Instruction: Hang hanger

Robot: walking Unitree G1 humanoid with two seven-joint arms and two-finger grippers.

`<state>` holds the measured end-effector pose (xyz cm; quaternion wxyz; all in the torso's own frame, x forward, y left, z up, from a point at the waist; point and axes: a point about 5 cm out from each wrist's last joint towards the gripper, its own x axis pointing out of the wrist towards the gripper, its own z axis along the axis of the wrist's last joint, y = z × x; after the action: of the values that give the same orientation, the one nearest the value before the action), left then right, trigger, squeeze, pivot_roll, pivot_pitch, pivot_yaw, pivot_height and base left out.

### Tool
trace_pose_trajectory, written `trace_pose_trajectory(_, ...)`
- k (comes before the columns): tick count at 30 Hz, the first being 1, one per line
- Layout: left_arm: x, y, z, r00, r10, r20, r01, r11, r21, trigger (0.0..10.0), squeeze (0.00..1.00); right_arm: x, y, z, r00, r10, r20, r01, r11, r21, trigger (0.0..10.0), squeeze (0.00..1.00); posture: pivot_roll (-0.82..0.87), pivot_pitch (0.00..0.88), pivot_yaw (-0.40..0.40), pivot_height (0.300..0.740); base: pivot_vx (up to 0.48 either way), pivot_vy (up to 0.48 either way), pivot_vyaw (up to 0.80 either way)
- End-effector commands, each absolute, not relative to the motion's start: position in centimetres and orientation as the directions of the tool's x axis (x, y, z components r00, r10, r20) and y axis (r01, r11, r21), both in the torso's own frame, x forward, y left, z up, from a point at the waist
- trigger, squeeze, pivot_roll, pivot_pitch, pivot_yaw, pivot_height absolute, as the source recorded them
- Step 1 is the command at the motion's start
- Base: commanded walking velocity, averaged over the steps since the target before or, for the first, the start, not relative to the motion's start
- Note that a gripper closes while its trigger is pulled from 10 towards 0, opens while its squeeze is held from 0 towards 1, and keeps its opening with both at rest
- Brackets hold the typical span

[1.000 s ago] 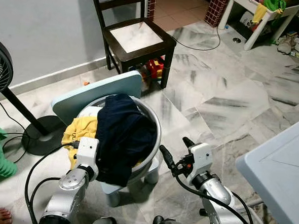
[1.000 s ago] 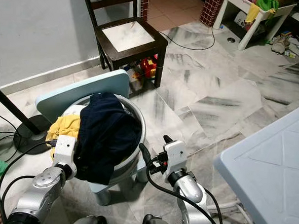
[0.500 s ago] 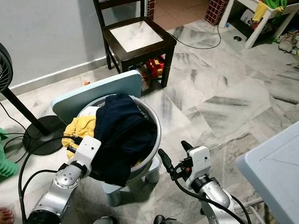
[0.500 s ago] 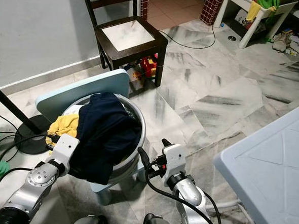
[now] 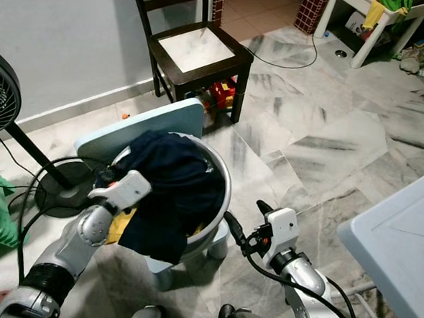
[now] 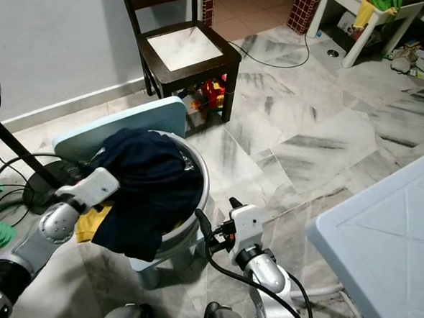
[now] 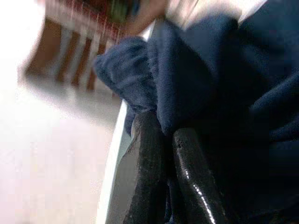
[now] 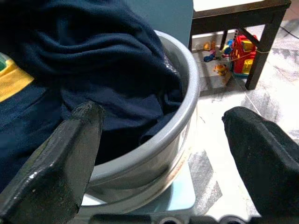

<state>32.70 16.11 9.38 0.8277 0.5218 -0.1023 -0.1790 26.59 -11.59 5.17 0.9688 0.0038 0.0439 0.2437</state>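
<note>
The left end effector (image 7: pixel 163 154), fingers together, digs into navy clothing (image 5: pixel 170 192) heaped in a metal basin (image 5: pixel 220 203); beside the basin, the right end effector (image 5: pixel 245 222) waits, fingers apart.

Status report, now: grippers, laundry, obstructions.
Left gripper jaws shut, against navy garment in silver basin. Right gripper jaws open beside basin. No hanger seen.

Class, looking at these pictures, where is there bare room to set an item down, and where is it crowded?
Free: the dark wooden chair's pale seat, and the marble floor between it and the light blue table. Crowded: the grey metal basin, heaped with navy cloth, both hands close by.
</note>
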Motion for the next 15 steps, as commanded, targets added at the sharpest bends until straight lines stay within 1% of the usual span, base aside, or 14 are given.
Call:
trace_pose_trajectory(1, 31.9, 14.3, 8.8, 0.853, -0.521, -0.023, 0.222, 0.323, 0.92, 0.0, 0.0, 26.3, -11.8, 4.6, 0.878, 0.466, -0.108, -0.465, 0.885, 0.029, 10.0, 0.0, 0.05, 0.219, -0.007, 0.74, 0.0, 0.0, 0.0)
trace_pose_trajectory(3, 31.1, 12.6, 8.0, 0.785, -0.616, -0.064, 0.283, 0.265, 0.922, 0.0, 0.0, 26.3, -11.7, 4.7, 0.879, 0.465, -0.107, -0.464, 0.885, 0.029, 10.0, 0.0, 0.05, 0.219, -0.008, 0.74, 0.0, 0.0, 0.0)
trace_pose_trajectory(4, 30.5, 11.6, 7.2, 0.733, -0.671, -0.111, 0.345, 0.225, 0.911, 0.0, 0.0, 26.4, -11.6, 4.7, 0.879, 0.465, -0.106, -0.465, 0.885, 0.027, 10.0, 0.0, 0.05, 0.219, -0.01, 0.74, 0.0, 0.0, 0.0)
trace_pose_trajectory(6, 29.9, 11.3, 6.3, 0.704, -0.692, -0.157, 0.408, 0.213, 0.888, 0.0, 0.0, 26.4, -11.5, 4.7, 0.878, 0.466, -0.105, -0.466, 0.884, 0.026, 10.0, 0.0, 0.05, 0.22, -0.011, 0.74, 0.0, 0.0, 0.0)
trace_pose_trajectory(8, 29.5, 11.5, 5.4, 0.695, -0.695, -0.187, 0.449, 0.216, 0.867, 0.0, 0.0, 26.4, -11.5, 4.7, 0.878, 0.467, -0.104, -0.467, 0.884, 0.025, 10.0, 0.0, 0.05, 0.221, -0.01, 0.74, 0.0, 0.0, 0.0)
trace_pose_trajectory(11, 28.4, 12.4, 3.9, 0.679, -0.686, -0.26, 0.557, 0.251, 0.791, 0.0, 0.0, 26.3, -11.6, 4.7, 0.878, 0.467, -0.108, -0.467, 0.884, 0.024, 10.0, 0.0, 0.06, 0.222, -0.017, 0.74, 0.0, 0.0, 0.0)
trace_pose_trajectory(15, 27.8, 13.4, 2.7, 0.695, -0.647, -0.314, 0.603, 0.287, 0.744, 0.2, 0.0, 26.3, -11.5, 4.6, 0.873, 0.474, -0.114, -0.475, 0.88, 0.023, 10.0, 0.0, 0.06, 0.223, -0.02, 0.74, 0.0, 0.0, 0.0)
